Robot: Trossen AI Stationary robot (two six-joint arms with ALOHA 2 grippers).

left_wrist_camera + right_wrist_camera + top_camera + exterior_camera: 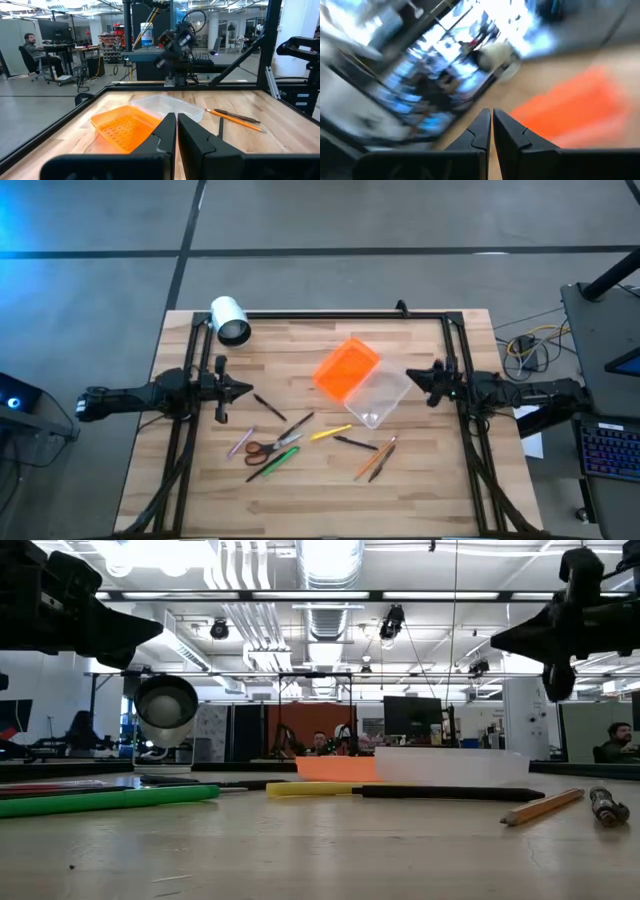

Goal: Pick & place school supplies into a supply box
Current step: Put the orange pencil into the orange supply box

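The supply box (380, 399) is clear plastic and stands open on the table's middle right. Its orange lid (347, 369) lies flat beside it toward the far left. The school supplies lie loose on the wood nearer the front: red-handled scissors (262, 448), a green marker (272, 464), a yellow pen (330, 433), black pens (268, 407) and an orange pencil (375, 461). My left gripper (248, 389) hovers shut at the table's left side, above the table and left of the supplies. My right gripper (408, 374) hovers shut just right of the box, above it.
A white cylinder (230, 320) lies on its side at the far left corner. A black frame (330, 314) runs along the far edge and both sides. Bare wood shows along the near edge. People sit at desks (32, 47) in the room beyond.
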